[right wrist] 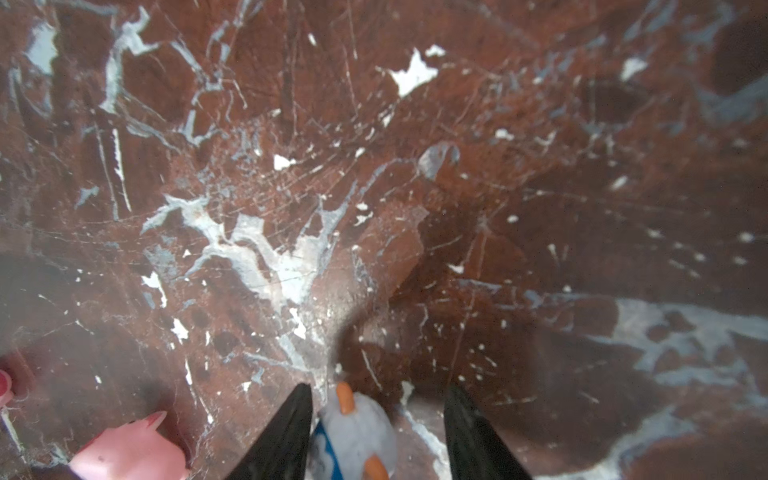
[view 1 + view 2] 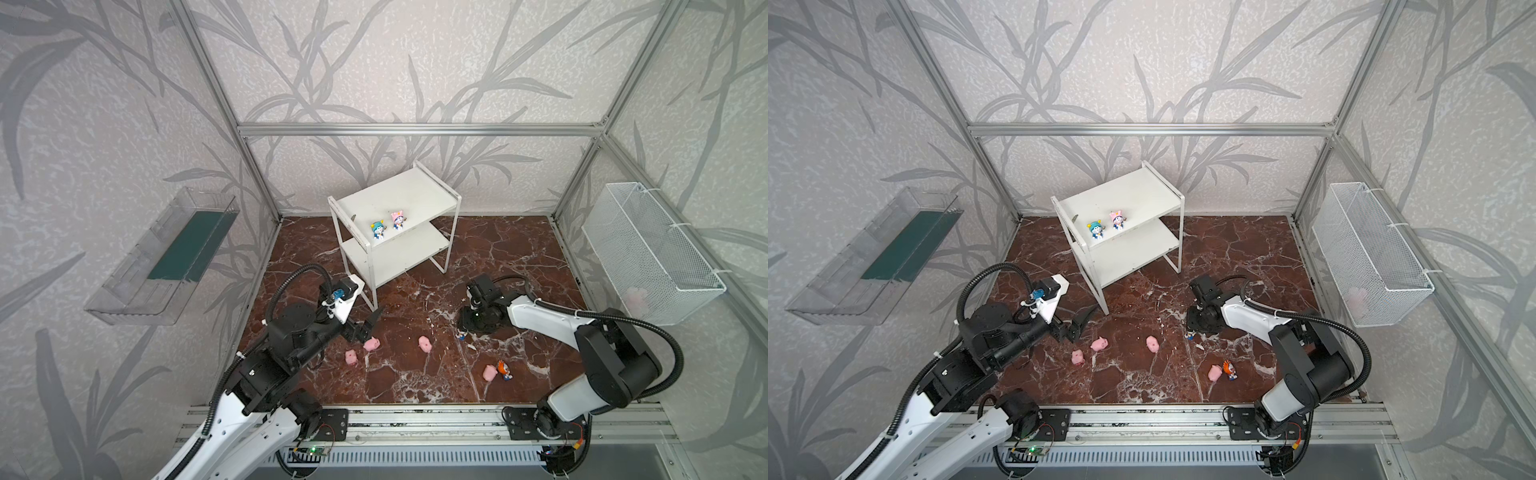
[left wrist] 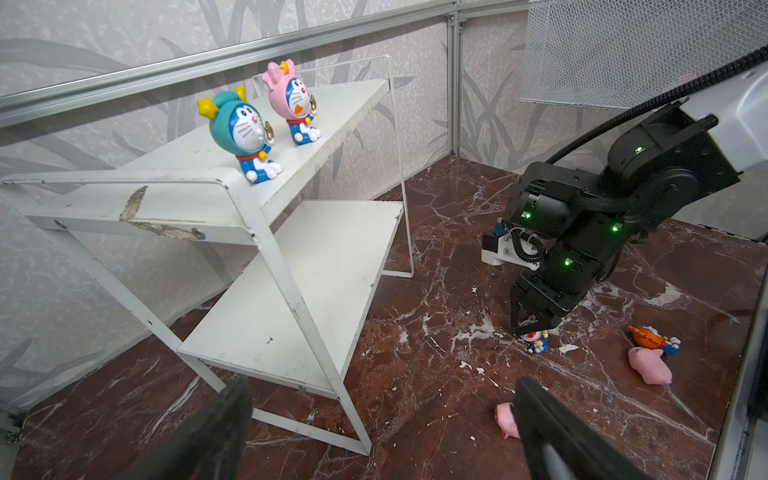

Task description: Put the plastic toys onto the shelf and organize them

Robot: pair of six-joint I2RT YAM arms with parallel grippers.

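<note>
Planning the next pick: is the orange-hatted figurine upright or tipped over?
Tipped: the orange-hatted figurine lies on its side beside a pink pig.

I have the red-brown marble counter [image 2: 395, 382] carrying the white shelf [image 2: 415, 195] towards its back. On the shelf's top board, near the front edge, the teal-hat figurine [image 2: 377, 231] and the pink-hat figurine [image 2: 398, 220] sit upright side by side. Lying straight on the counter I count the left pig [image 2: 351, 356], the second pig [image 2: 371, 344] just beside it, the middle pig [image 2: 424, 343], and the right pig [image 2: 490, 372] just beside the tipped-over orange-hat figurine [image 2: 504, 369]. The white-hat figurine [image 3: 536, 338] stands near the middle pig.
</note>
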